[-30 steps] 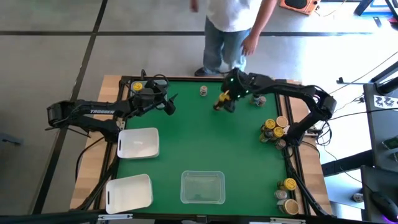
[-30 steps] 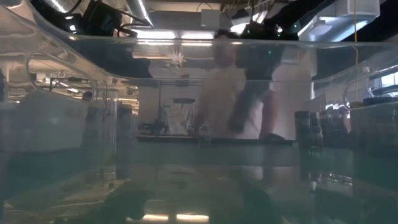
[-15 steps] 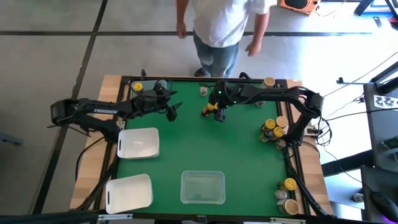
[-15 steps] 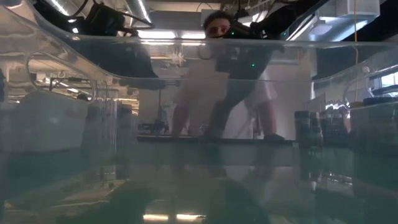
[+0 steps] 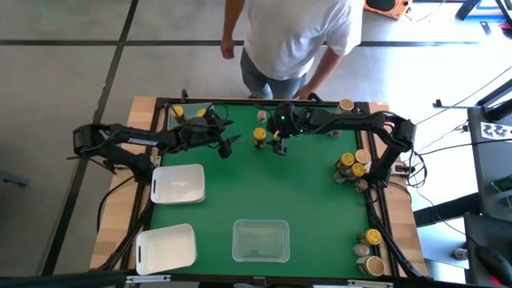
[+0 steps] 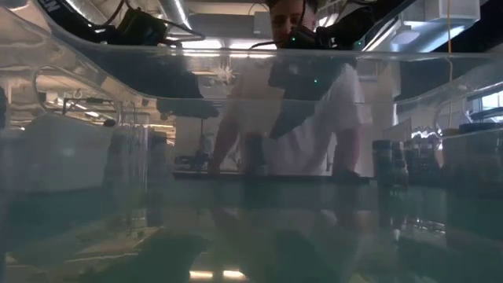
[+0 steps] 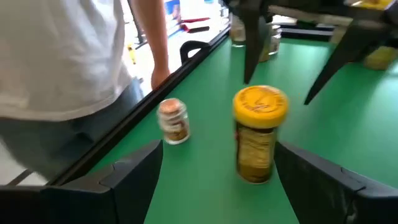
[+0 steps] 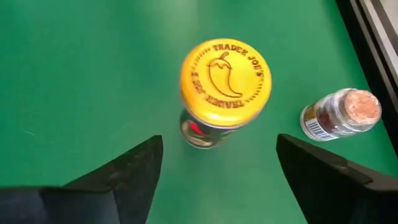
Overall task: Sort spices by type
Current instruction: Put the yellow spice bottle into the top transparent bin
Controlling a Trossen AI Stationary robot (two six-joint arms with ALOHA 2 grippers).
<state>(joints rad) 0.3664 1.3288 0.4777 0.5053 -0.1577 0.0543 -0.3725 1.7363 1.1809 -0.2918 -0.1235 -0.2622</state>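
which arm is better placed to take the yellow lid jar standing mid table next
Left: its open end effector already faces the upright yellow-lid jar. The right end effector, also open, sits just above it, apparently having released it.

Matt green felt-like table top (image 5: 264, 192) edged in pale bare wood (image 5: 140, 108), glossy embossed yellow lid (image 8: 225, 83) on a clear glass jar (image 7: 258, 140), rough cork-like stopper (image 8: 362, 106), translucent smooth plastic tray (image 5: 261, 241), matt black fingers (image 8: 118, 180)

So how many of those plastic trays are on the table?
4. One white tray lies on the table's left side, a second white tray at the left corner away from the person, a clear tray beside it. Another clear tray is partly hidden under the left arm.
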